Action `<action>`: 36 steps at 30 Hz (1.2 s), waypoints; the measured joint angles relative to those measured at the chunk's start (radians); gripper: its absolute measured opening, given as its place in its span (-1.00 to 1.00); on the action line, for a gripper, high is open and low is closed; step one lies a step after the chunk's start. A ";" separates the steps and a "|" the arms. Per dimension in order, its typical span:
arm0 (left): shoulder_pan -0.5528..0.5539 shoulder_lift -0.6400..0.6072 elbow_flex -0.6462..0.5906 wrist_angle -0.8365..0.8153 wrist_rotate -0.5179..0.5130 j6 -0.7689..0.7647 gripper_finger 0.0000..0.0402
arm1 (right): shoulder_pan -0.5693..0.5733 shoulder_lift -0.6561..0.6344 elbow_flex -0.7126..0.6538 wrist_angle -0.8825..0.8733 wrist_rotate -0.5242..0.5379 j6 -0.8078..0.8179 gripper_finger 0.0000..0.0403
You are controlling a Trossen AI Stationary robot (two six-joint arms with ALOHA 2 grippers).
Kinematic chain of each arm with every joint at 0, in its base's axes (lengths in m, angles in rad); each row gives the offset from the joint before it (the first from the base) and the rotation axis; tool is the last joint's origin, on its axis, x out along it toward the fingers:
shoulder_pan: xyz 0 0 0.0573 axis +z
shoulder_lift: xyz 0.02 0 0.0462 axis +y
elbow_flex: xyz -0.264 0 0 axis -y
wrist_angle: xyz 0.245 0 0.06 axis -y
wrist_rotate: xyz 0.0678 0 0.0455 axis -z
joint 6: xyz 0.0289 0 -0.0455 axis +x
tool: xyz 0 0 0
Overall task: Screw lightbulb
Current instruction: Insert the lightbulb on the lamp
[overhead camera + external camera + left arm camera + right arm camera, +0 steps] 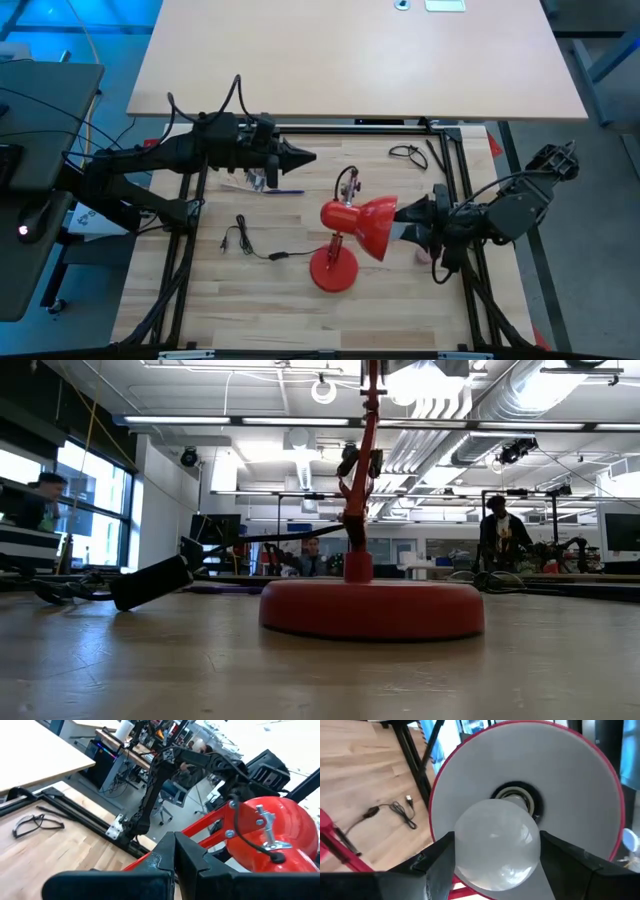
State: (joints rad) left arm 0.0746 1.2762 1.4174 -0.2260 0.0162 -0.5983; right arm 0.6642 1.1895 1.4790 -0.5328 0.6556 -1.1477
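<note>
A red desk lamp stands on its round base on the wooden table, its shade tipped toward the table's right. My right gripper is at the shade's mouth, shut on the white lightbulb, which sits in front of the socket inside the white-lined shade. My left gripper is shut and empty, hovering at the far left of the lamp; its fingers point toward the lamp. My right gripper pinches the bulb's round glass globe between its two fingers, one on each side. The fingers come level from the table's right, pointing into the shade. The bulb is clear of the table, its base toward the socket and hidden behind the globe.
The lamp's black cord with switch lies on the table left of the base. Black glasses lie at the far right. A small pink thing lies under my right arm. Black frame rails border the work area. People stand in the room behind.
</note>
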 joint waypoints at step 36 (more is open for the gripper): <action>0.177 -0.052 0.000 0.012 -0.007 0.217 -1.00 | 0.255 -0.177 0.239 -0.246 0.081 0.668 0.24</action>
State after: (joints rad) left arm 0.2515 1.2242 1.4174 -0.2138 0.0093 -0.3817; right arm 0.9195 1.0122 1.7183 -0.7792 0.7367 -0.4800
